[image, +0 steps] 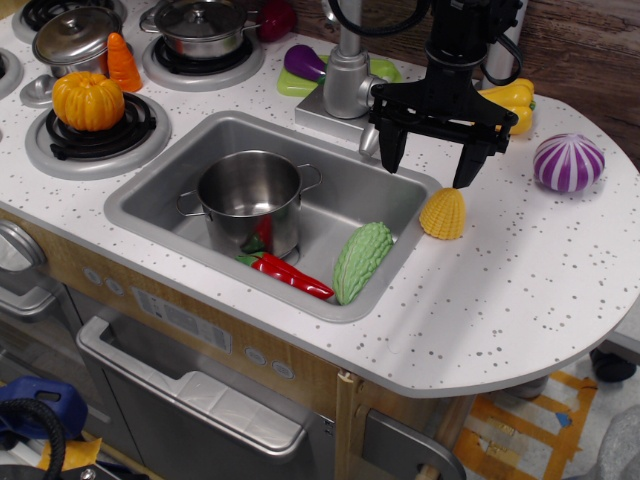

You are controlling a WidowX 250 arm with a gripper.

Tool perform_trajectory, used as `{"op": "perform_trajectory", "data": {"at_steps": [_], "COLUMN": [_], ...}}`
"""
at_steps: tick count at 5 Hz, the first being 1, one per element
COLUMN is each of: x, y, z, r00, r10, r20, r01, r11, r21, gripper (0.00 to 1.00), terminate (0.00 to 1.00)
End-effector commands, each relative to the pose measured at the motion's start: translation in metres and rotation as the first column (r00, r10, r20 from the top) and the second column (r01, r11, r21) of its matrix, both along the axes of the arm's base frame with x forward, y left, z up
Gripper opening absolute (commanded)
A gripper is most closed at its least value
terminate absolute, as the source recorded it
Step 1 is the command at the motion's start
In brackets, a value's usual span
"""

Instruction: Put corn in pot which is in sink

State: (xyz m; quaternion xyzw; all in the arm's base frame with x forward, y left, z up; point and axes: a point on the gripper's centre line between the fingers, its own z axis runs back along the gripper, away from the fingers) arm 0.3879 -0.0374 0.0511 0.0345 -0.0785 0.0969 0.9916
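Observation:
The corn (444, 213) is a small yellow ridged cone lying on the white counter just right of the sink's right rim. The pot (250, 201) is a shiny straight-walled steel pot with two loop handles, standing empty in the left part of the grey sink (390, 200). My gripper (430, 160) hangs open above the sink's right edge, empty. Its right fingertip is just above the corn's top and its left fingertip is over the basin.
A green bitter gourd (360, 262) and a red chilli (288, 273) lie in the sink beside the pot. The faucet (348, 80) stands behind the sink. A purple-white onion (568, 162), a yellow pepper (515, 100), an orange pumpkin (88, 100) and lidded pots (200, 28) are around.

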Motion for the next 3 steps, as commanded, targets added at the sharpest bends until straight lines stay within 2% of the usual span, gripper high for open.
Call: {"op": "perform_trajectory", "data": {"at_steps": [1,3], "x": [0.0,0.008], "y": [0.0,-0.012], "z": [0.0,-0.004], "r00": [1.0,1.0], "r10": [0.0,-0.008], "r20": [0.0,0.022], "r01": [0.0,0.009], "r11": [1.0,1.0], "r21": [0.0,-0.029], "gripper": [1.0,1.0], "terminate": [0.0,0.0]}}
